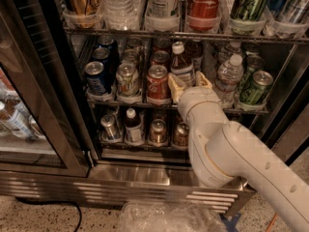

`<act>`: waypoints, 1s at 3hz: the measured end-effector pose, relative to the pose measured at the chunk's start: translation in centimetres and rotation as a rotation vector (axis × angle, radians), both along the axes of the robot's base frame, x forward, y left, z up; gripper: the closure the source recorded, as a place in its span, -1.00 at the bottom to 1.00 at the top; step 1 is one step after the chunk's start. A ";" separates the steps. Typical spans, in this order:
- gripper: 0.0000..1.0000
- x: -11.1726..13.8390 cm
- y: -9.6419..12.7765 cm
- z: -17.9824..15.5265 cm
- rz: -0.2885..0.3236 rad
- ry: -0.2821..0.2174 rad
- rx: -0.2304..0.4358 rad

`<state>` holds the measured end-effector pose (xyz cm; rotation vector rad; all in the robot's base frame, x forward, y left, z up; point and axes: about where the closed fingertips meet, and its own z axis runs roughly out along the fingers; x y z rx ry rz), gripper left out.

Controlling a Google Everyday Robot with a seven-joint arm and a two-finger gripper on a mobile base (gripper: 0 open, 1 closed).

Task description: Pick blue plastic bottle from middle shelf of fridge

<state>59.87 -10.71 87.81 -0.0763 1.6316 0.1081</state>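
Observation:
The fridge (pixel 145 175) stands open, its dark-framed glass door (pixel 29 105) swung to the left. The middle shelf (pixel 133 102) holds short cans and small bottles. A dark plastic bottle (pixel 182 64) with a white cap and pale label stands in the lane right of the red can (pixel 157 83). A clear water bottle (pixel 228 79) stands one lane further right. I cannot tell which of them is the blue one. My gripper (pixel 189 83) is at the shelf's front edge, just below and in front of the dark bottle. Its tan fingers (pixel 175 87) are spread open and hold nothing.
The top rack (pixel 159 33) of tall bottles and cans hangs close above. The lowest rack (pixel 140 141) holds small cans and a bottle. A green can (pixel 256 87) sits at the far right. My white arm (pixel 231 153) covers the lower right. Crumpled clear plastic (pixel 164 216) lies on the floor.

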 end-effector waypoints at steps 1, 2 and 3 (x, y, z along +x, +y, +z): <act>-1.00 1.2 0.4 -0.7 0.027 0.017 -0.029; -0.76 2.1 0.6 -1.0 0.044 0.026 -0.050; -0.39 2.0 0.6 -0.7 0.044 0.026 -0.050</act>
